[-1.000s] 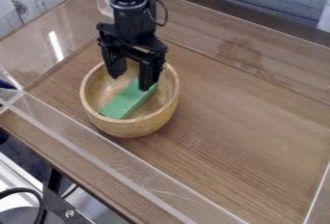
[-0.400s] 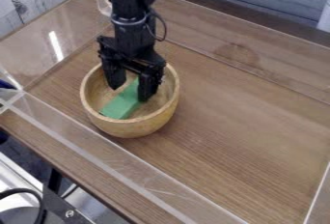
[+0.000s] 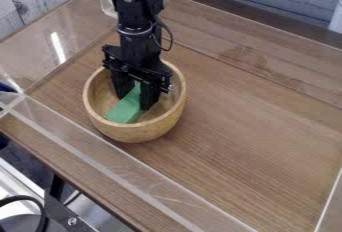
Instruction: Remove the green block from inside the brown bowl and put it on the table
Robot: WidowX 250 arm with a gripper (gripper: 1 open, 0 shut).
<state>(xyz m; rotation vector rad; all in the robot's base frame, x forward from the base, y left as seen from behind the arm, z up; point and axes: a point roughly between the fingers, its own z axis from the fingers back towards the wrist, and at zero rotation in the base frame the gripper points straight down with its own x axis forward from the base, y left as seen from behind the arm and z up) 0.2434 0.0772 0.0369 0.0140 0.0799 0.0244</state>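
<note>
Since a second ago, the hand (image 3: 139, 92) has sunk deeper into the brown bowl (image 3: 134, 123), and its two fingers have drawn closer together around the green block (image 3: 127, 109).

We have a single view, looking down at an angle over the near corner of the worktop (image 3: 241, 126). We count one arm, one hand, one bowl and one block. The black arm (image 3: 134, 16) drops from the top edge, with its hand pointing straight down into the bowl. The two dark fingers (image 3: 120, 84) stand either side of the upper end of the block; they look narrowed onto it, but we cannot tell whether they are clamped on it or just short of touching.

The block sits inside the bowl, tilted, its lower end down toward the bowl's near left and its upper end hidden between the fingers. The bowl rests on the worktop near the left side, well apart from the bare wood on the right. Clear acrylic walls (image 3: 120, 181) edge the worktop; the near one runs diagonally across the foreground.
</note>
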